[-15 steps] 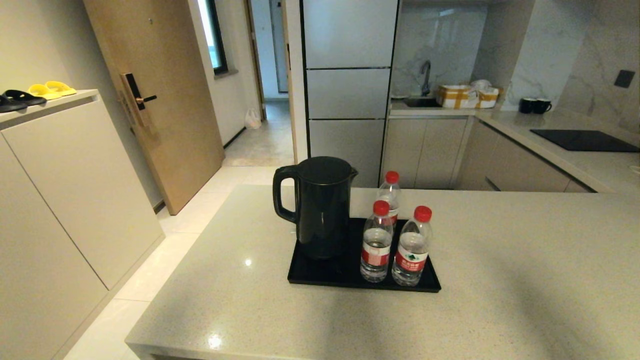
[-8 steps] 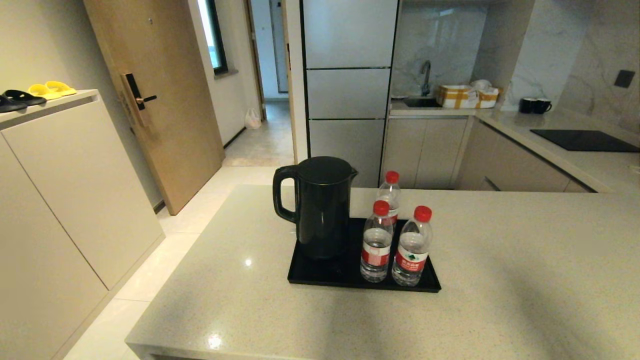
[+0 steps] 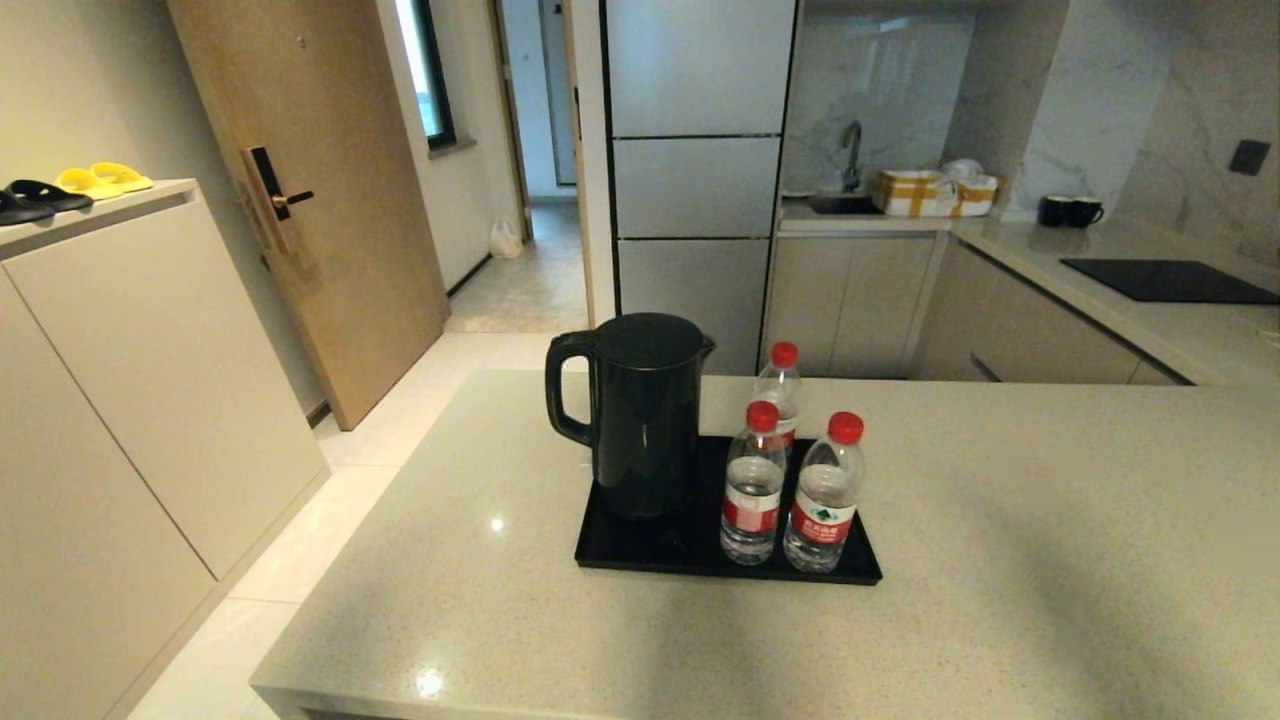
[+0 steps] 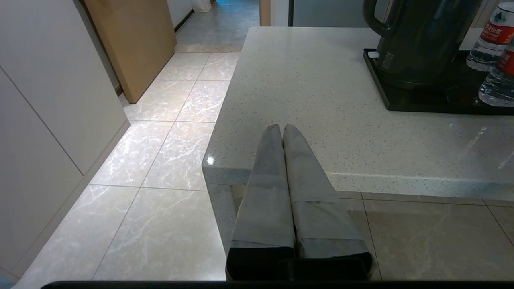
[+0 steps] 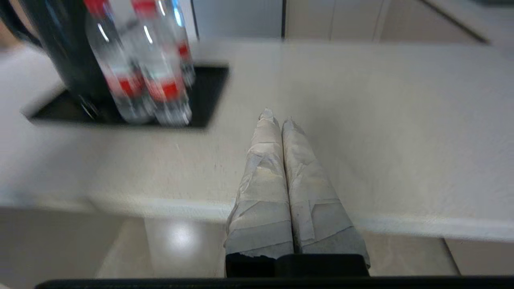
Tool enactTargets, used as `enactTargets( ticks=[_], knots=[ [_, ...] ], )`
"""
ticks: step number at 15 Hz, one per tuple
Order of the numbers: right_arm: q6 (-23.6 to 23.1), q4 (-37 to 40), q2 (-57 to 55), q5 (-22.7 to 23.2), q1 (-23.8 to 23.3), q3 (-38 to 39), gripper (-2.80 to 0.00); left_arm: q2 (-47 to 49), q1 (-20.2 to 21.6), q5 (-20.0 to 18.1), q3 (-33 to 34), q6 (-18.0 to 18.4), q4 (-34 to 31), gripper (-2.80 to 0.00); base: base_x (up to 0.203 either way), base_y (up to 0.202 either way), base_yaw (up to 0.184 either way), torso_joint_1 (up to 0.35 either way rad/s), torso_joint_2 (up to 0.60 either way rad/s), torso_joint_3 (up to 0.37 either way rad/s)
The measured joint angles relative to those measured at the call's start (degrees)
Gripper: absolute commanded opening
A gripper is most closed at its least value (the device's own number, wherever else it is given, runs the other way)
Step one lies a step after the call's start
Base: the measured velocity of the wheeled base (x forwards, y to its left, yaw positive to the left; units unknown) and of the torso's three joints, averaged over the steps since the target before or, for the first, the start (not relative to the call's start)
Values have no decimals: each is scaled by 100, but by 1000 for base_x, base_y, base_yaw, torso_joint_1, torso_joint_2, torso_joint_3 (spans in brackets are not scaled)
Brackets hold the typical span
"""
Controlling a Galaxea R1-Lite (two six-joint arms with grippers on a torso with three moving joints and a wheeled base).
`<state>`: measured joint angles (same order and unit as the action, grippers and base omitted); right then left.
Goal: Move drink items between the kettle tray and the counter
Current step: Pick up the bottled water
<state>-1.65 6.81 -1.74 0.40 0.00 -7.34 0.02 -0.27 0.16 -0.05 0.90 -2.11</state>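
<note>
Nothing on the counter moved; only wrist views show right end effector (image 5: 277,116) closed.

Head view looks down over the counter (image 3: 1000,560); both wrist views face it low from its near edge, sharing the kettle tray (image 3: 640,550).

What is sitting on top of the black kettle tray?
On the kettle tray stand a black kettle and three red-capped water bottles. The tray floor beneath them is covered.

Left claw (image 4: 282,127) and right claw (image 5: 277,115) both closed, empty
</note>
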Motion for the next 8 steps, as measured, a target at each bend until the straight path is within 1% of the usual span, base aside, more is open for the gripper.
enactTargets(
  ticks=[2, 4, 6, 8],
  knots=[
    [295, 275, -616, 58, 7, -870, -280, 0, 0, 0, -2, 2, 0, -280, 0, 0, 0, 0, 0, 0],
    [470, 569, -1584, 302, 13, -1597, -280, 0, 0, 0, -2, 0, 2, -280, 0, 0, 0, 0, 0, 0],
    [511, 784, -2641, 661, 39, -2021, -280, 0, 0, -2, -1, 0, 0, -280, 0, 0, 0, 0, 0, 0],
    [508, 780, -3647, 912, 135, -2230, -280, 0, 0, -2, 0, 3, 2, -280, 0, 0, 0, 0, 0, 0]
  ],
)
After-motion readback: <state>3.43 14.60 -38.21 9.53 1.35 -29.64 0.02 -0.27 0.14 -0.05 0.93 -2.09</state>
